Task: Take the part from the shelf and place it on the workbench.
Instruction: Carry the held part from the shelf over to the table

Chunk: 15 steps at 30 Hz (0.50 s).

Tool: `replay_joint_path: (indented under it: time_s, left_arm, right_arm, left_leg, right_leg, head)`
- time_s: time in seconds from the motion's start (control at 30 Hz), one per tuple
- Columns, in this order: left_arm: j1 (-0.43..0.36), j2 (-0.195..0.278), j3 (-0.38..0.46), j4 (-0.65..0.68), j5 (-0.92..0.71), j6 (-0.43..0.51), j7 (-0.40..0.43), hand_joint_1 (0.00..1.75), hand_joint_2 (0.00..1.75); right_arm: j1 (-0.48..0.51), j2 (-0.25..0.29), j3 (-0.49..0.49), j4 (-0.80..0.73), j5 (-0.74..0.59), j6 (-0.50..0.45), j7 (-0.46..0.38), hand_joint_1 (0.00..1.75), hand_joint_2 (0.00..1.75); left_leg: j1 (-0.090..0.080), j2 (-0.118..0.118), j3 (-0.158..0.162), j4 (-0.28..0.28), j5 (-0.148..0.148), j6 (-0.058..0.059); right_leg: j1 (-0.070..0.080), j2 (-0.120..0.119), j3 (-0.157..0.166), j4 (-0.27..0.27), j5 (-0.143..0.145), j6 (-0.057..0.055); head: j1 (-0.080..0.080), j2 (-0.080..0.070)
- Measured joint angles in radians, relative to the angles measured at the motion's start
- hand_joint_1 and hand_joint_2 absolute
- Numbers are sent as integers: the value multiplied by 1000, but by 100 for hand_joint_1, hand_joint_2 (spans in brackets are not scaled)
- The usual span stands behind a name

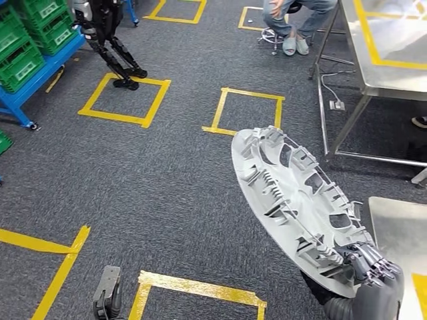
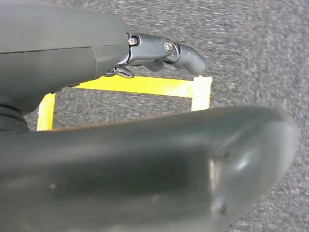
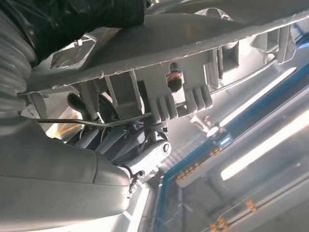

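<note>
the robot's right hand (image 1: 375, 270) is cut off by the picture's lower edge beneath the round grey ribbed plastic wheel cover (image 1: 297, 200). the shiny steel workbench (image 1: 387, 50) and seated person (image 1: 297, 20) run off-frame; the left hand (image 2: 164, 48) looks possibly empty.

You have the part (image 1: 297, 203) held up at lower right in the right robot hand (image 1: 375, 267), with the desk (image 1: 387, 60) behind it at upper right. The shelf (image 1: 35, 47) stands far left, another robot (image 1: 108, 40) just beside it, and a seated person (image 1: 297, 20) is left of the desk.
</note>
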Motion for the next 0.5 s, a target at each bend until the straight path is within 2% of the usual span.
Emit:
replay_joint_path:
  time_s: [0.03, 0.1, 0.13, 0.17, 0.23, 0.27, 0.3, 0.33, 0.37, 0.4, 0.43, 0.47, 0.5]
  left_arm:
    - [0, 0, 0, 0, 0, 0, 0, 0, 0]
    - [-1, -1, 0, 0, 0, 0, 0, 0, 0]
    - [-3, -1, 0, 0, 0, 0, 0, 0, 0]
    - [-4, -1, 0, 0, 0, 1, 0, 0, 0]
    - [-3, 0, 0, 0, -2, 1, 0, 0, 0]
    - [-1, 0, 0, 0, -2, 1, 0, 0, 0]
    - [2, 0, 0, 0, -3, 1, 0, 0, 0]
    - [3, 0, 0, 0, -3, 1, 0, 0, 0]
    - [4, 0, 0, 0, -3, 1, 0, 0, 0]
    - [3, 0, 0, 0, -4, 1, 0, 0, 0]
    - [3, 2, 0, 0, -4, 1, 0, 0, 0]
    - [2, 3, 0, 0, -4, 1, 0, 0, 0]
    - [2, 4, 0, 0, -5, 1, 0, 0, 0]
  right_arm:
    - [0, 0, 0, 0, 0, 0, 0, 175, 175]
    - [2, 0, 0, -1, 0, 0, 0, 175, 175]
    - [3, 0, -1, -2, 0, 0, 0, 175, 175]
    - [3, 0, -2, -2, 0, 0, 0, 175, 175]
    - [2, 1, -2, -3, 0, 0, 0, 175, 175]
    - [2, 1, -3, -3, 0, 0, 0, 175, 175]
    - [2, 1, -3, -3, 0, 0, 0, 175, 175]
    - [2, 1, -3, -3, 0, 0, 0, 175, 175]
    - [2, 2, -3, -3, 0, 0, 0, 175, 175]
    - [3, 2, -3, -3, 0, 0, 0, 175, 175]
    - [3, 2, -3, -3, 0, 0, 0, 175, 175]
    - [2, 2, -3, -3, 0, 0, 0, 175, 175]
    - [1, 3, -3, -3, 0, 0, 0, 175, 175]
  left_leg:
    - [-3, 8, 2, 0, -2, -5]
    - [-2, 24, 6, -1, -5, -15]
    - [0, 18, 7, 5, -14, -20]
    - [1, 1, -1, 30, -33, -24]
    - [4, -48, -50, 146, -97, -26]
    - [3, -63, -84, 220, -128, -26]
    - [3, -70, -113, 277, -144, -25]
    - [2, -72, -128, 300, -140, -24]
    - [2, -75, -124, 283, -115, -21]
    - [2, -81, -104, 228, -75, -17]
    - [2, -103, -77, 158, -34, -12]
    - [5, -130, -52, 92, -5, -7]
    - [5, -153, -34, 45, 10, -5]
  right_leg:
    - [4, -2, 7, -13, -3, -7]
    - [5, 19, 6, -15, 0, -22]
    - [4, 29, 7, -17, 1, -29]
    - [2, 38, 8, -20, 3, -36]
    - [0, 58, 10, -22, 4, -45]
    - [1, 70, 10, -22, 5, -47]
    - [2, 83, 10, -21, 4, -48]
    - [3, 96, 11, -21, 4, -49]
    - [3, 111, 11, -20, 4, -48]
    - [3, 125, 12, -19, 4, -48]
    - [2, 138, 12, -17, 4, -47]
    - [3, 151, 10, -14, 4, -44]
    - [1, 163, 5, -11, 5, -39]
  head:
    - [-1, 0]
    - [-3, 0]
    - [-4, 0]
    - [-6, 0]
    - [-12, 0]
    - [-14, 0]
    - [-15, 0]
    - [-15, 0]
    - [-15, 0]
    - [-15, 0]
    - [-15, 0]
    - [-15, 0]
    - [-16, 0]
